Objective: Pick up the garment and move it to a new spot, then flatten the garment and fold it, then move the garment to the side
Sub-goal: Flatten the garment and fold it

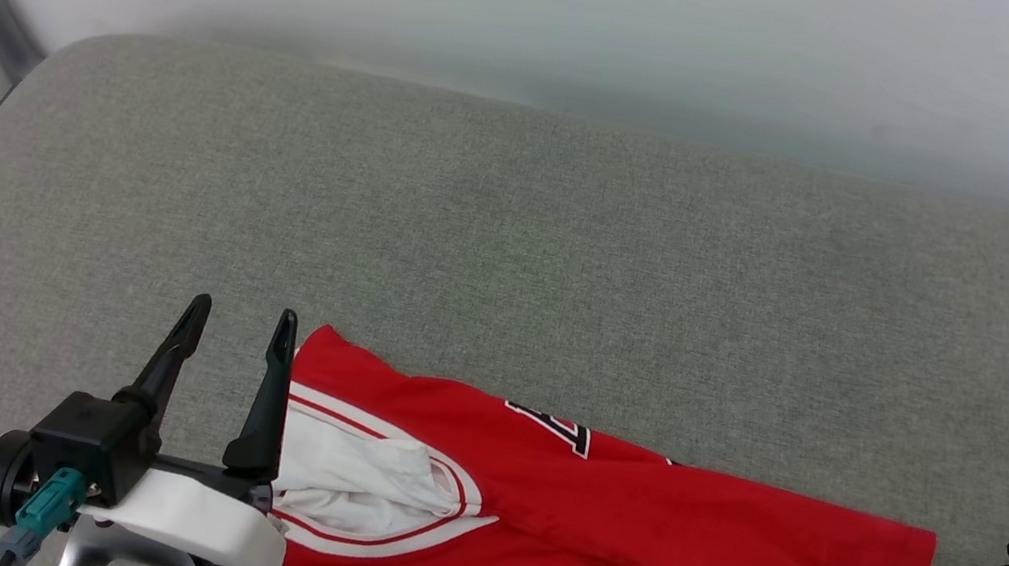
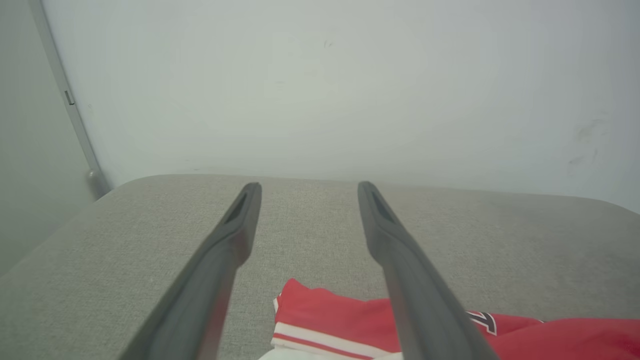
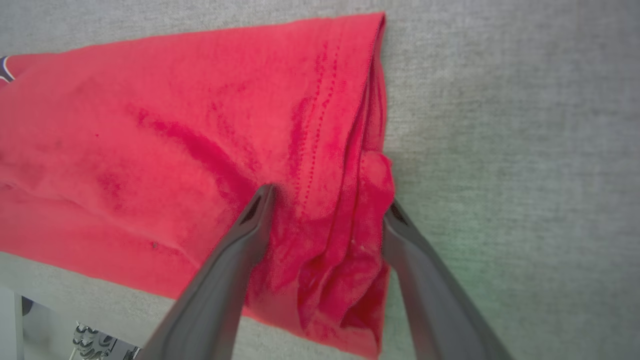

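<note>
Fingers spread wide on the left gripper (image 1: pixel 245 313), two long dark prongs with clear air between them and nothing in their hold. It hovers at the near left of the grey padded surface (image 1: pixel 519 255), its inner finger right at the jersey's left end; whether it touches the cloth, I can't tell. From that wrist, the gripper (image 2: pixel 308 187) points toward the pale wall (image 2: pixel 320 75), red cloth low down between and under the prongs.

Moving right: the red jersey (image 1: pixel 628 525) lies along the near edge of the surface, gathered into a long band running left to right. At its left end there's the white sleeve (image 1: pixel 351 482), crumpled and ringed by red-and-white striped trim (image 1: pixel 478 512). Further along, part of a black, white-outlined numeral (image 1: pixel 550 427) peeks out on the far edge.

Over at the right end, the hem (image 3: pixel 372 100). The right gripper (image 3: pixel 328 200) is down on it, fingers parted about as wide as the left's. One finger (image 3: pixel 250 225) presses on the red cloth, the other sits at the jersey's edge, and a rumpled fold of hem bunches up between them, straddled, not pinched.
</note>
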Tool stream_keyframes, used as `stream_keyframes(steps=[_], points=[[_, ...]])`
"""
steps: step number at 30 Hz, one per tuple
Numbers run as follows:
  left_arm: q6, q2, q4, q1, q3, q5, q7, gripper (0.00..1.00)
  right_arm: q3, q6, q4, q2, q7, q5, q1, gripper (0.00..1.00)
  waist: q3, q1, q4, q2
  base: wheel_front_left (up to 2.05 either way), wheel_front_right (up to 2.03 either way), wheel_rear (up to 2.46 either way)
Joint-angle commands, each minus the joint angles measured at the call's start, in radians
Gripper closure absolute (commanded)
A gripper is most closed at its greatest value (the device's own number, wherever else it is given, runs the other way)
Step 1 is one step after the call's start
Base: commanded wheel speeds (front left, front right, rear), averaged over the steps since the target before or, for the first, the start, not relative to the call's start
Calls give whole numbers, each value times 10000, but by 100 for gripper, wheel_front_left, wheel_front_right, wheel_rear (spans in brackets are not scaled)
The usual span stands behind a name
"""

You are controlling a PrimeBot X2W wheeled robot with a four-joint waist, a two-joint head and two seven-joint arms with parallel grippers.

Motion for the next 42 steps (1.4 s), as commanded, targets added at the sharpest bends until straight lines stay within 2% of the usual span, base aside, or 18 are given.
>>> stream_keyframes(steps=[1,4,5,6,7,8,13,21,33,36,42], points=[[35,-16,-23,-78,-13,86,-25,0,63,-4,123,90,125,100,-64,0,94,-1,74,0,0,0,0],[27,-64,-21,-140,-36,70,-52,0,253,-2,359,211,467,244,-55,0,192,-1,114,0,0,0,0],[30,-79,-11,-149,-39,69,-61,0,298,-2,395,239,520,295,-73,14,214,-1,115,0,0,0,0],[33,-93,1,-153,-40,72,-77,0,326,-2,432,229,572,308,-95,58,226,-1,109,0,0,0,0],[32,-105,11,-160,-40,72,-89,0,357,-1,457,219,568,341,-114,84,236,-1,99,0,0,0,0],[16,-106,44,-171,-44,72,-83,0,366,-2,478,248,596,416,-151,100,240,-1,88,0,0,0,0],[-67,-34,180,-303,-50,116,-101,0,367,-2,283,71,466,400,-319,100,111,-1,54,0,0,0,0],[127,128,49,-62,-80,220,53,0,8,-4,-129,-134,336,346,-453,100,-318,-1,-247,0,0,0,0],[285,386,-191,40,-12,250,229,0,-2416,-4,-232,-152,1188,33,-424,100,-529,-1,-969,0,0,0,0],[326,407,-244,96,-4,239,238,0,-2939,-4,-152,25,1564,146,-624,100,-556,-1,-1076,0,0,0,0],[356,403,-284,103,-69,246,273,0,-3909,-4,-106,1209,2996,1887,-1302,100,-594,-1,-1097,0,0,0,0]])
